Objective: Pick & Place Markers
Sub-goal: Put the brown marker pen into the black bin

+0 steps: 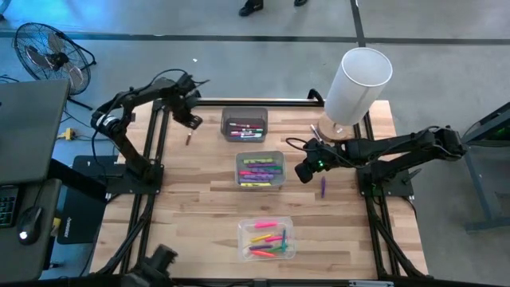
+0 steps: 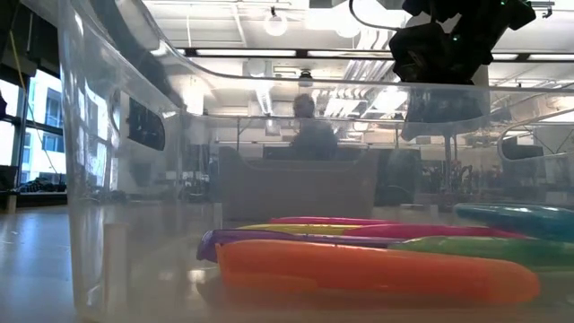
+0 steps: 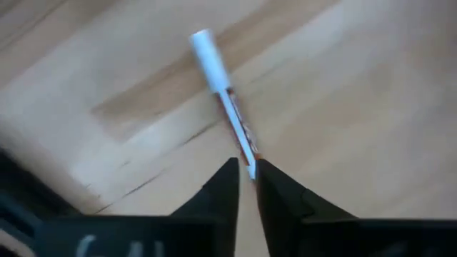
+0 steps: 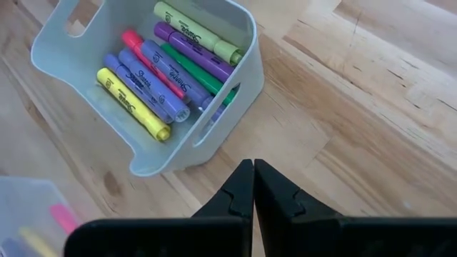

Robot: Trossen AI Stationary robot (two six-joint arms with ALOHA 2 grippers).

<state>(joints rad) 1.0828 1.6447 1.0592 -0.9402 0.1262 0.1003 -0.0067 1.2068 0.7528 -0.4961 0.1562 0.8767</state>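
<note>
Hidden parts: in the low view the clear bin's (image 2: 108, 179) wall blurs the room behind, so we cannot make out the far bins.
Left gripper (image 3: 245, 171): its fingers are nearly together and pinch the tip of a white-capped marker (image 3: 225, 100).
Marker direction: its long axis points away from the fingers, cap at the far end, over bare wood beside the dark bin (image 1: 245, 123).
Right gripper (image 4: 253, 175): closed on nothing, near the middle bin (image 4: 150, 86) with its markers.
Loose purple marker (image 1: 323, 186): lies just beside the right gripper.
</note>
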